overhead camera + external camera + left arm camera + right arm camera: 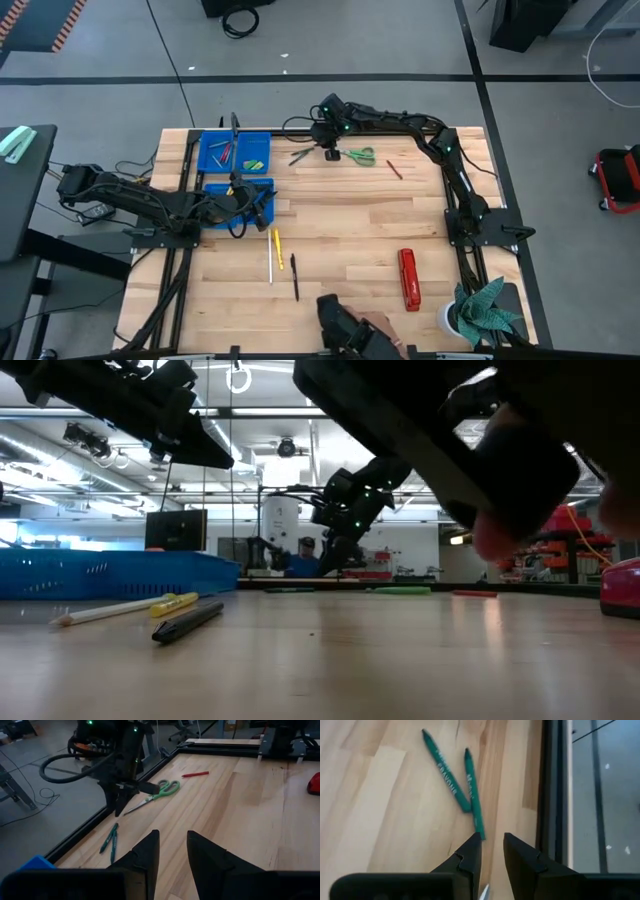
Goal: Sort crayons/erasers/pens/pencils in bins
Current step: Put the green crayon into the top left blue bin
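Overhead, table-level, two wrist views — shared table (340, 215)

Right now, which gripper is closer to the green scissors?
The right. The right gripper hangs just beside the green scissors at the table's far edge. The left gripper is well off, over by the blue bins.

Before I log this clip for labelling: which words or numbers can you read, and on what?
"CRAYONS", roughly: light print along one green crayon, partly blurred.
Second green crayon: print too faint to read.
Stapler, bins, pencils: no readable text.
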### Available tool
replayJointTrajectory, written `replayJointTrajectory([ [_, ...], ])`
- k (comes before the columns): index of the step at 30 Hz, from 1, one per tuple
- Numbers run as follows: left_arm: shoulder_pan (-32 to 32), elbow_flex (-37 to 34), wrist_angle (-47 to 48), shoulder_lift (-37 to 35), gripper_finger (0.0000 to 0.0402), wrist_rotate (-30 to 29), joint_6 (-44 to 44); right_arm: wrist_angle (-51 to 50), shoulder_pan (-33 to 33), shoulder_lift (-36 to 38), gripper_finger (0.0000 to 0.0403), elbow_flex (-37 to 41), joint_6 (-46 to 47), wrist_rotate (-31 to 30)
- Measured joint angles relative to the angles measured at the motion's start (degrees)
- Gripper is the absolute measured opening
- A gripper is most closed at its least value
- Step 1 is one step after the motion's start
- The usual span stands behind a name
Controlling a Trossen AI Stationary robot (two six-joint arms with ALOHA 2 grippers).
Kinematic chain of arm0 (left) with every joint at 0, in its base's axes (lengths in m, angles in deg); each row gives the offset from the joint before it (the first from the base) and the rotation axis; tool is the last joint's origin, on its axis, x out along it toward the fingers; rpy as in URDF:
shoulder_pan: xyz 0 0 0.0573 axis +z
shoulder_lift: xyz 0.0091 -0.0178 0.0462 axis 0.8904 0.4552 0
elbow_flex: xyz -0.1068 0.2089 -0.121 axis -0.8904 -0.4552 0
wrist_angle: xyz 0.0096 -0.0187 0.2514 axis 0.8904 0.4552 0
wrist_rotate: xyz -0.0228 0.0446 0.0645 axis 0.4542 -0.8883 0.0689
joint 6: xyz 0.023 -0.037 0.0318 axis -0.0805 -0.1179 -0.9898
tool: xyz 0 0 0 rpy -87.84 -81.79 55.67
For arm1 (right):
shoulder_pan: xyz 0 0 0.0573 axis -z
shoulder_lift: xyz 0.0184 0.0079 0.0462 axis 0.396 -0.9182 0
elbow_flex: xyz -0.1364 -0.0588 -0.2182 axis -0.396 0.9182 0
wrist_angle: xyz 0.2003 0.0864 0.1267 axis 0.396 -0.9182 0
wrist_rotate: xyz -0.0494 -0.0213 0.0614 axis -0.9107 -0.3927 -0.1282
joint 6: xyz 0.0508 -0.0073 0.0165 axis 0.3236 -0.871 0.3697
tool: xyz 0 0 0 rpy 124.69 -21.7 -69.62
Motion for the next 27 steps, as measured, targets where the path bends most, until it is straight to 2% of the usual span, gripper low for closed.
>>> replayJointTrajectory([
  [4,0.04,0.0,0.0,0.0,0.0107,0.0,0.0,3.44,-0.08,0.0,0.0088,0.78,0.47,0.11],
  [20,0.04,0.0,-0.02,0.0,0.0107,0.0,0.0,4.66,-1.09,-0.15,0.0088,1.04,3.06,1.87],
  [27,0.04,0.0,-0.03,0.0,0.0107,0.0,-0.04,12.65,-1.34,-0.54,0.0088,5.73,3.19,2.13],
])
